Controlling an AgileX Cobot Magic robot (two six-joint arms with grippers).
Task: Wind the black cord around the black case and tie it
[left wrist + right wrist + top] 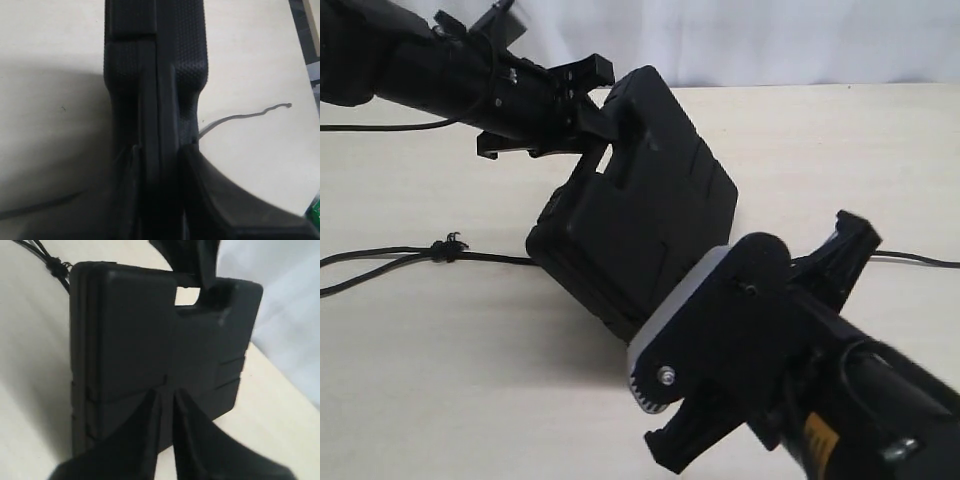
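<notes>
The black case [640, 210] stands tilted on one edge on the table, handle slot uppermost. My left gripper [592, 108] is shut on its handle edge; in the left wrist view the case's rim [160, 75] runs between the fingers [195, 165]. The black cord [380, 258] lies flat, passes its frayed knot [448, 248], goes under the case and comes out on the right [920, 260]. My right gripper [167, 391] is close to the case's broad face [150, 340], its jaws nearly together with nothing between them. The knot [56, 266] shows to the left of the case.
The pale tabletop [440, 380] spreads around the case, with a white backdrop [770, 40] at its far edge. The bulky right arm [770, 340] fills the near right corner. A loose cord end [250, 114] trails on the table beside the case.
</notes>
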